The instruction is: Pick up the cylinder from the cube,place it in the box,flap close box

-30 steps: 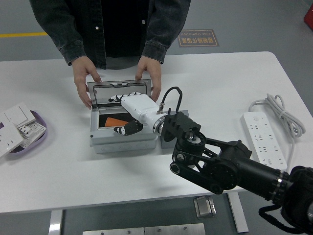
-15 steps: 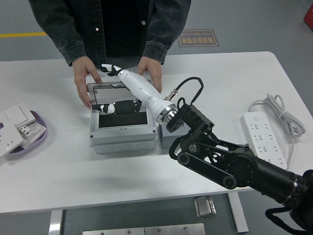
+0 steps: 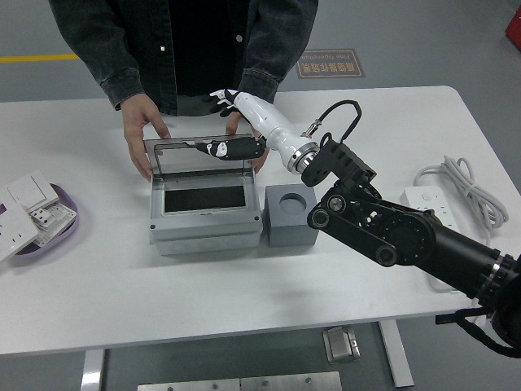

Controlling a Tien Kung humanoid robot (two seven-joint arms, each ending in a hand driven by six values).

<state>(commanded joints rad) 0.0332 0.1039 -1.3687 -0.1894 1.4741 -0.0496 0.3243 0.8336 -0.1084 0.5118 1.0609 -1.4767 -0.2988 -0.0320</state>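
Observation:
The grey box [image 3: 207, 232] stands at the table's middle with its clear lid [image 3: 195, 159] raised at the back. Its inside looks dark and I see no cylinder in it. The grey cube [image 3: 291, 224] stands right of the box, and the round hole in its top is empty. My right hand [image 3: 218, 122] is white with black fingertips, spread and holding nothing. One finger [image 3: 218, 149] lies against the lid's top edge and the others reach behind it. A person's hands [image 3: 143, 130] hold the box's back corners.
A purple tray [image 3: 69, 230] with white switch plates sits at the left edge. A white power strip [image 3: 440, 232] with its coiled cable [image 3: 456, 175] lies at the right. A metal bracket [image 3: 342, 342] hangs below the table's near edge.
My right hand has come up out of the box and moved back to the lid's top edge. The orange piece seen inside the box a second ago no longer shows.

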